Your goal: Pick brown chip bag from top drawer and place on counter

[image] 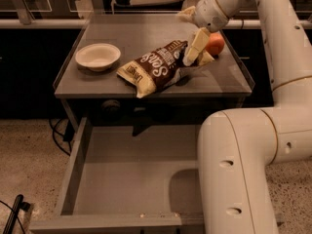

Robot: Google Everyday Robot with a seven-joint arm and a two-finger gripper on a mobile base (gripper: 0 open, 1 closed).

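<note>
The brown chip bag (155,68) lies on the grey counter (146,30), near its front edge, dark brown with white lettering and a cream end toward the front left. My gripper (197,61) reaches down from the upper right to the bag's right end. Its cream fingers (196,44) stand apart beside that end, and the bag rests on the counter. The top drawer (131,172) is pulled out below the counter, and its grey floor is bare.
A white bowl (97,56) sits on the counter's left side. An orange fruit (215,44) lies right behind the gripper. My white arm (243,150) fills the right side and overlaps the drawer's right part. The speckled floor (34,155) lies to the left.
</note>
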